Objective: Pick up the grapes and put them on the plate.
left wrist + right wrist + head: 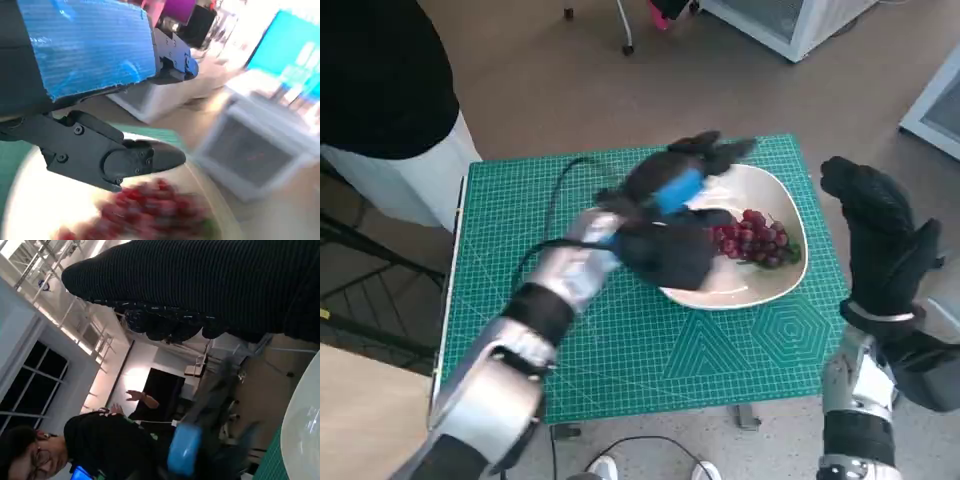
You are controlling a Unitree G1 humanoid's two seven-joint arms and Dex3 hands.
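Your grapes already lie on the plate, at its 3 o'clock side. The left robot hand hovers above, fingers spread, empty; the right robot hand waits open off the bench.

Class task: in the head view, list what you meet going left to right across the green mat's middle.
Left hand → grapes → far rim of the plate → right hand, beyond the cutting mat.

Dark red grapes on a white plate. Green gridded mat over the desk. Black left hand with blue-taped back. Black knitted right hand. Brown floor.
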